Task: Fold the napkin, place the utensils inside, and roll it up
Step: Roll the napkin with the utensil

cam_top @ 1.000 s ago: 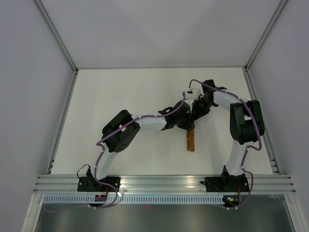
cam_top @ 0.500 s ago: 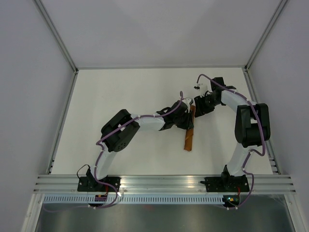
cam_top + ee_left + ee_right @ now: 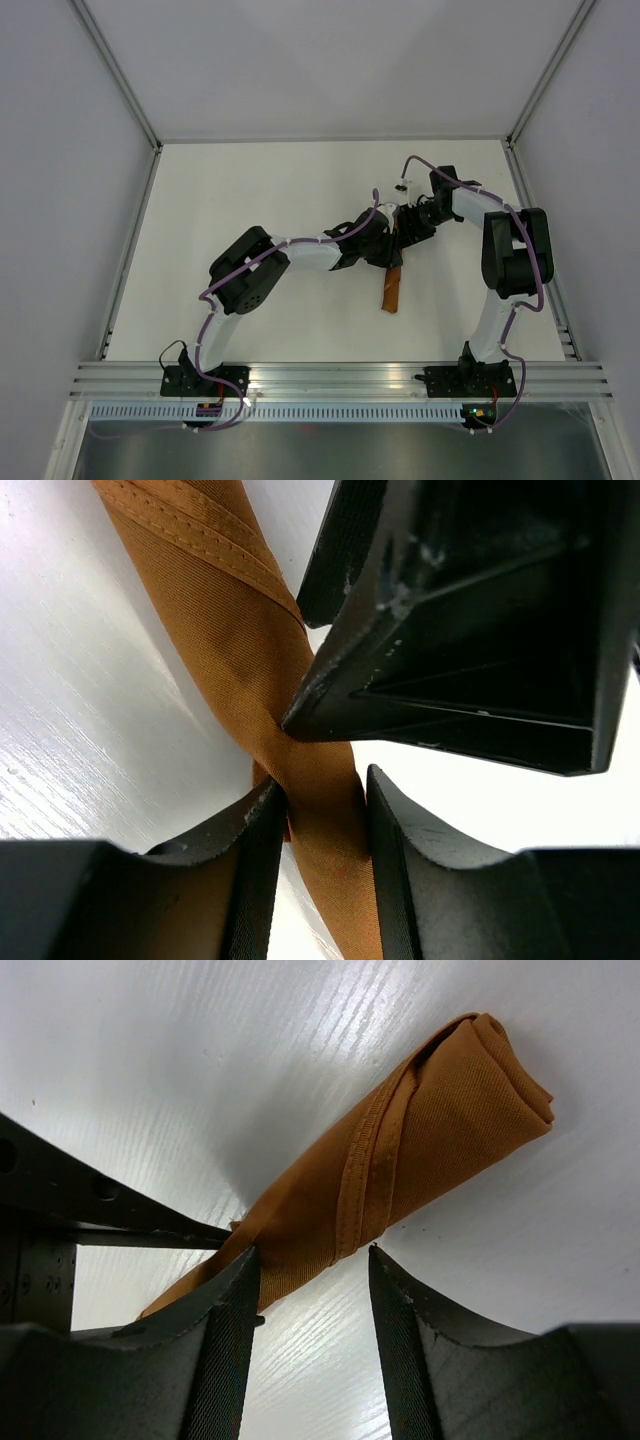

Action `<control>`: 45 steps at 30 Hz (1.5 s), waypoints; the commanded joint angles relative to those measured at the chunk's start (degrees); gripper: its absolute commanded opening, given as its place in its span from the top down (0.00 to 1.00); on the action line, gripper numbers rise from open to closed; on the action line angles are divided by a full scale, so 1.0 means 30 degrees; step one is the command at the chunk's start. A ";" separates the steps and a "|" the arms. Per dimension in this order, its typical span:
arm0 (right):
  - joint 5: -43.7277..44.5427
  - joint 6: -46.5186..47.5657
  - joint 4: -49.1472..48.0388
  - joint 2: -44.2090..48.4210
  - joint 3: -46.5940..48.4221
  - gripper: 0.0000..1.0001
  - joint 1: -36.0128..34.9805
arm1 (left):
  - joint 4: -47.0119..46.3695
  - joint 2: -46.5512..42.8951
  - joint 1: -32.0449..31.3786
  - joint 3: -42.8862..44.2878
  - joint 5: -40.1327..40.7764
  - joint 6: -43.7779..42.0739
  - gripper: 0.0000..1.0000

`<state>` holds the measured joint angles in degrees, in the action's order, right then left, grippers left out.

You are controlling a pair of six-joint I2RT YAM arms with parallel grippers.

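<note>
The napkin (image 3: pixel 392 292) lies tightly rolled, right of the table's (image 3: pixel 250 180) middle. The utensils are hidden, probably inside. The left gripper (image 3: pixel 320 800) pinches it and the right gripper (image 3: pixel 308 1260) stands open around it. Only releasing seems left.

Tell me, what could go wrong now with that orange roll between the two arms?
1. The right jaws stand open around the napkin; its hemmed outer edge could spring back and unroll.
2. The left jaws pinch the roll right beside the right arm's finger, so the arms might bump, or drag it across the table.
</note>
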<state>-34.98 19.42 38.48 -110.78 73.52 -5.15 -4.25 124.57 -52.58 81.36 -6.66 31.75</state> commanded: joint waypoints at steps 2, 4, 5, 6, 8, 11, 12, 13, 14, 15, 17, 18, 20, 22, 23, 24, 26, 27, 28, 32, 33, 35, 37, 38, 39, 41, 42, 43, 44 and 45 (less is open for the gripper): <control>0.0965 -0.0437 -0.0666 -0.0221 -0.0071 0.48 -0.0188 | 0.3410 0.1015 0.0006 -0.0871 0.0489 0.0521 0.55; 0.1288 -0.0438 -0.0756 -0.0250 -0.0218 0.48 -0.0247 | 0.3468 0.1015 0.0006 -0.0813 0.0519 0.0492 0.54; 0.1377 -0.0467 -0.0872 -0.0279 -0.0218 0.48 -0.0247 | 0.3468 0.0986 0.0006 -0.0812 0.0548 0.0492 0.54; 0.1464 -0.0467 -0.0902 -0.0309 -0.0247 0.48 -0.0334 | 0.3468 0.0985 0.0006 -0.0783 0.0549 0.0463 0.54; 0.1757 -0.0467 -0.0990 -0.0426 -0.0248 0.49 -0.0364 | 0.3497 0.0956 0.0006 -0.0725 0.0578 0.0492 0.54; 0.2108 -0.0438 -0.1136 -0.0660 -0.0276 0.49 -0.0481 | 0.3555 0.0898 0.0006 -0.0637 0.0578 0.0404 0.53; 0.2226 -0.0496 -0.1195 -0.0719 -0.0306 0.49 -0.0598 | 0.3585 0.0897 0.0006 -0.0636 0.0607 0.0346 0.53; 0.2314 -0.0497 -0.1254 -0.0748 -0.0277 0.49 -0.0599 | 0.3585 0.0868 0.0006 -0.0636 0.0636 0.0345 0.52; 0.2373 -0.0497 -0.1341 -0.0777 -0.0335 0.49 -0.0628 | 0.3585 0.0839 0.0006 -0.0636 0.0607 0.0316 0.51; 0.2432 -0.0526 -0.1371 -0.0778 -0.0364 0.49 -0.0715 | 0.3585 0.0810 0.0006 -0.0607 0.0636 0.0258 0.51; 0.2549 -0.0497 -0.1459 -0.0836 -0.0365 0.49 -0.0687 | 0.3585 0.0693 0.0035 -0.0636 0.0724 0.0258 0.51; 0.2665 -0.0497 -0.1517 -0.0836 -0.0394 0.49 -0.0716 | 0.3585 0.0663 0.0006 -0.0636 0.0782 0.0199 0.50; 0.2754 -0.0497 -0.1605 -0.0895 -0.0394 0.49 -0.0716 | 0.3585 0.0546 0.0006 -0.0636 0.0871 0.0140 0.50; 0.2754 -0.0497 -0.1606 -0.0953 -0.0365 0.49 -0.0716 | 0.3585 0.0400 0.0006 -0.0666 0.0987 0.0111 0.50; 0.2754 -0.0468 -0.1606 -0.0983 -0.0394 0.49 -0.0716 | 0.3556 0.0370 0.0006 -0.0637 0.1075 0.0053 0.50; 0.2754 -0.0467 -0.1606 -0.1012 -0.0365 0.49 -0.0716 | 0.3585 0.0312 0.0006 -0.0665 0.1134 0.0052 0.50; 0.2754 -0.0409 -0.1664 -0.1070 -0.0365 0.49 -0.0716 | 0.3556 0.0137 0.0006 -0.0812 0.1426 0.0023 0.50; 0.2725 -0.0351 -0.1664 -0.1100 -0.0365 0.49 -0.0716 | 0.3585 0.0078 0.0006 -0.0841 0.1572 0.0023 0.50; 0.2696 -0.0321 -0.1693 -0.1216 -0.0394 0.49 -0.0716 | 0.3585 0.0019 0.0006 -0.0871 0.1777 0.0052 0.50; 0.2521 -0.0204 -0.1839 -0.1422 -0.0365 0.50 -0.0716 | 0.3556 -0.0303 -0.0023 -0.1105 0.2131 0.0023 0.38; 0.2520 -0.0175 -0.1840 -0.1538 -0.0394 0.51 -0.0716 | 0.3614 -0.0362 -0.0023 -0.1105 0.2131 0.0023 0.01; 0.2462 -0.0174 -0.1899 -0.1598 -0.0394 0.52 -0.0716 | 0.3614 -0.0362 -0.0023 -0.1105 0.2629 -0.0123 0.00; 0.2461 -0.0145 -0.2015 -0.1715 -0.0394 0.52 -0.0716 | 0.3614 -0.0362 -0.0053 -0.1105 0.2774 -0.0123 0.00; 0.2490 -0.0145 -0.2074 -0.1744 -0.0423 0.52 -0.0687 | 0.3585 -0.0391 -0.0053 -0.1163 0.2804 -0.0094 0.01; 0.2520 -0.0145 -0.2045 -0.1745 -0.0423 0.52 -0.0716 | 0.3614 -0.0392 -0.0053 -0.1193 0.2862 -0.0094 0.01; 0.2549 -0.0116 -0.2074 -0.1773 -0.0453 0.53 -0.0716 | 0.3585 -0.0479 -0.0082 -0.1251 0.2979 -0.0065 0.02; 0.2578 -0.0087 -0.2045 -0.1774 -0.0453 0.53 -0.0687 | 0.3585 -0.0538 -0.0082 -0.1281 0.3096 -0.0065 0.02; 0.2579 -0.0058 -0.2074 -0.1745 -0.0453 0.53 -0.0716 | 0.3614 -0.0654 -0.0111 -0.1339 0.3329 -0.0065 0.02; 0.2579 0.0030 -0.2103 -0.1774 -0.0482 0.53 -0.0687 | 0.3585 -0.0771 -0.0111 -0.1485 0.3477 -0.0065 0.02; 0.2608 0.0060 -0.2104 -0.1745 -0.0482 0.53 -0.0687 | 0.3585 -0.0889 -0.0140 -0.1602 0.3652 -0.0036 0.02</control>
<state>-33.50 17.10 34.20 -112.84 73.43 -7.38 -2.09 121.36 -53.32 79.85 0.78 32.45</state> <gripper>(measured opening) 0.478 0.986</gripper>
